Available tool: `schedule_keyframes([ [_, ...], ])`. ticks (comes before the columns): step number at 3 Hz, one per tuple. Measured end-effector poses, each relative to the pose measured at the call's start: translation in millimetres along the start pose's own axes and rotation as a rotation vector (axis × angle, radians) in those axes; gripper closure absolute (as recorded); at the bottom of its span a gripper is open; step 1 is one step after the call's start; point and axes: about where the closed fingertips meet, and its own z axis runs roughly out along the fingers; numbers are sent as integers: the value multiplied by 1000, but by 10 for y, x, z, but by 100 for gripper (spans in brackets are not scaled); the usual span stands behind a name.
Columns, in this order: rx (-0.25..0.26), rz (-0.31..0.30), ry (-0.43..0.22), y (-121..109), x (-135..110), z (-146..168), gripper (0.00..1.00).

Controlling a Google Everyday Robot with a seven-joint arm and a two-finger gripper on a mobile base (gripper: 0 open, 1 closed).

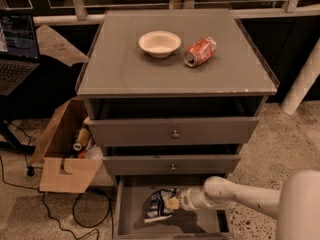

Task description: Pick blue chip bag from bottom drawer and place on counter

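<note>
The gripper sits low inside the open bottom drawer, against the right edge of the blue chip bag; it grips the bag. The bag is lifted off the drawer floor. Above, the counter holds a bowl and a soda can.

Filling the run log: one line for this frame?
tool: in bottom drawer, at blue chip bag | bag: lifted off drawer floor | counter: bowl, can
</note>
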Motion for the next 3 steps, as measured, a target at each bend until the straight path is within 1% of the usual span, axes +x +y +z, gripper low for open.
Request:
schedule_keyframes([
  [1,81,23,-111,226,-100,-456,100],
  [2,81,23,-111,226,-100,-456,100],
  [3,69,-10,-168,404,-106,-637,100],
])
